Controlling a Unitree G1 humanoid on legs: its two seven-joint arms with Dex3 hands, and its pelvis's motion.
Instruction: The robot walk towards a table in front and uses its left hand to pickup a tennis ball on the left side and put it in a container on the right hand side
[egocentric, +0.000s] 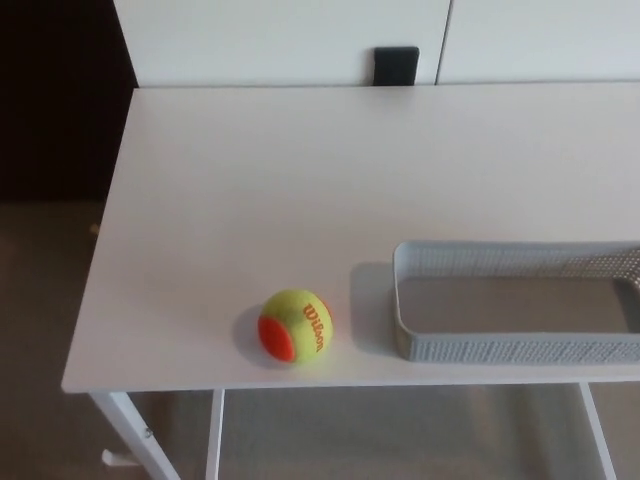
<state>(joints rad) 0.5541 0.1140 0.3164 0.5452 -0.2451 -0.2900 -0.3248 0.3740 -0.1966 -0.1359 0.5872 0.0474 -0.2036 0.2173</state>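
Neither hand shows, so I can't tell their grip. A yellow-and-orange felt tennis ball (295, 325) sits on the white desk (300, 180), left of the grey mesh plastic container (500, 350), apparently not touching it.

Tennis ball (295, 325), nr front edge of tabletop (300, 180), left of centre: yellow-green w/ orange patch on its left side & orange "Wilson" lettering. Container (500, 350), front-right of tabletop: pale grey, walls w/ fine mesh pattern; its bottom plain, darker grey. Tabletop: plain white w/ faint pinkish cast. Table leg (122, 425) under front-left corner: white. Small block (396, 64) just past far edge: black. Panels (280, 40) behind far edge: white, split by thin dark seam. Floor (40, 300) left of tabletop: dull grey-brown. Area (50, 90) past far-left corner: v. dark, almost black.
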